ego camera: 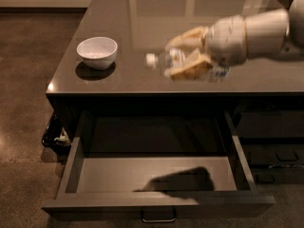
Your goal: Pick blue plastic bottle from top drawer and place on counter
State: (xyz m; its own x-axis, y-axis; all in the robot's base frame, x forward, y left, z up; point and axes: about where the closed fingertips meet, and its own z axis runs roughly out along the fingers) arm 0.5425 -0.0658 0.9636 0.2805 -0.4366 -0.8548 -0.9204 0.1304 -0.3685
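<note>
My gripper comes in from the right and is shut on the blue plastic bottle. The bottle lies sideways in the fingers, its white cap pointing left. I hold it above the counter, over the counter's front part and right of its middle. The top drawer stands pulled open below, with nothing in it but the arm's shadow. Its small metal handle shows at the bottom edge.
A white bowl stands on the counter's left front. Narrower dark drawers sit to the right of the open drawer. A dark object lies on the floor at the cabinet's left side.
</note>
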